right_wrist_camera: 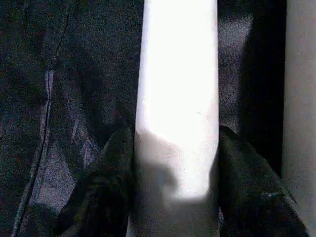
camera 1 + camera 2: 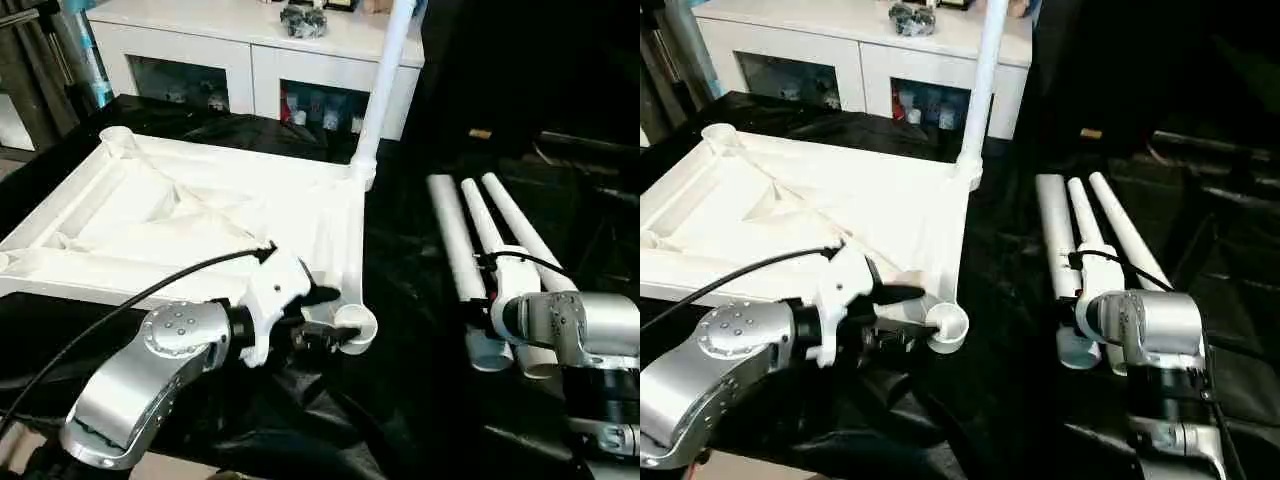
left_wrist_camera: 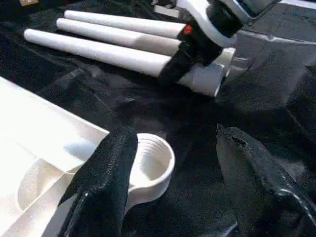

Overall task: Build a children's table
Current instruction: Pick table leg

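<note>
The white tabletop [image 2: 200, 215] lies ribbed side up on the black cloth. One leg [image 2: 385, 80] stands upright in its far right corner socket. Three more legs [image 2: 455, 240] lie side by side to the right. My left gripper [image 3: 175, 136] is open at the near right corner socket [image 2: 355, 325]; one finger [image 3: 106, 173] lies against the socket's rim and the other stands apart over the cloth. My right gripper [image 1: 175, 143] reaches down over the near ends of the lying legs, its two fingers pressed on either side of one leg [image 1: 177, 98].
A white cabinet [image 2: 250, 50] with glass doors stands behind the table, with small items on top. Black cloth [image 2: 420, 330] covers the work surface, wrinkled between the tabletop and the legs. A black cable runs along my left forearm.
</note>
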